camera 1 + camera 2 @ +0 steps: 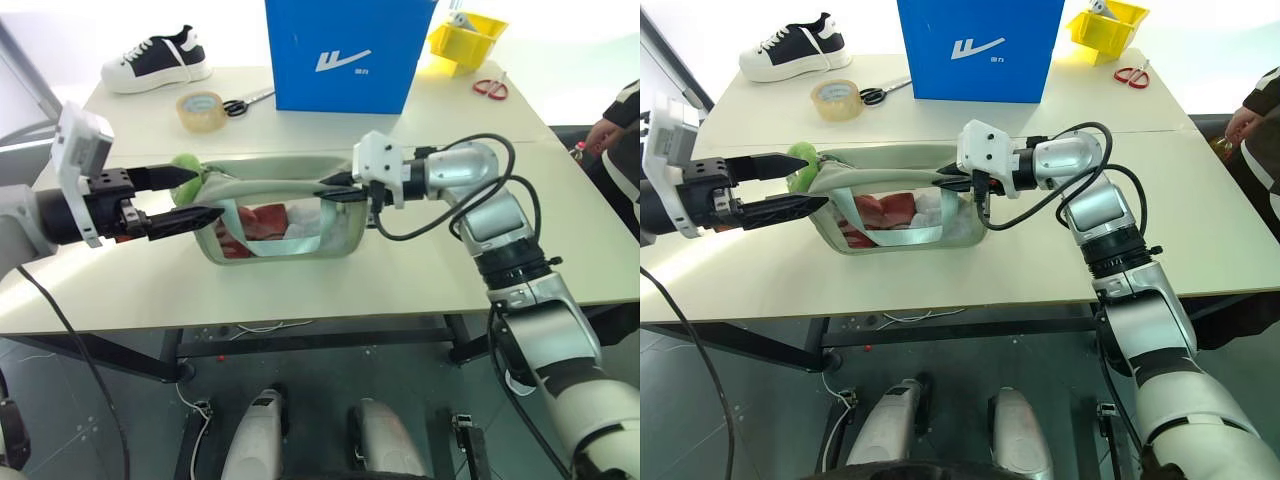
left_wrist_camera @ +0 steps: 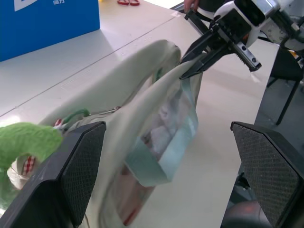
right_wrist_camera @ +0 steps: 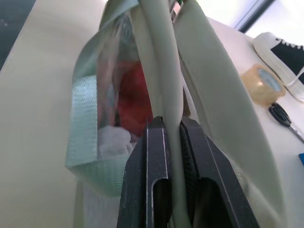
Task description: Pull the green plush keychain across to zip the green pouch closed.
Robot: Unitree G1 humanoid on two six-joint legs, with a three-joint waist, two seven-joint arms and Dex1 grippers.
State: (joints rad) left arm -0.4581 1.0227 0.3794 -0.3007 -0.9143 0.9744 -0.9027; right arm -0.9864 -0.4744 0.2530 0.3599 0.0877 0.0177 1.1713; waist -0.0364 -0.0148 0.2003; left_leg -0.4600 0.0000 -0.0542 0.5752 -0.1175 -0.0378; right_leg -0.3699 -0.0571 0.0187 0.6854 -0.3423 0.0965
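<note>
Clearly the pouch (image 1: 285, 215) is soft and floppy; the right end effector (image 1: 335, 181) pinches its top edge. The left end effector (image 1: 200, 196), spread wide, flanks the keychain (image 1: 188, 167), a light, squashy ring best pinched across its band.

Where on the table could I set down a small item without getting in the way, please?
The table is bare along its near edge in front of the green pouch, and on the right between red scissors and the right arm. The back left is crowded: shoe, tape roll.
</note>
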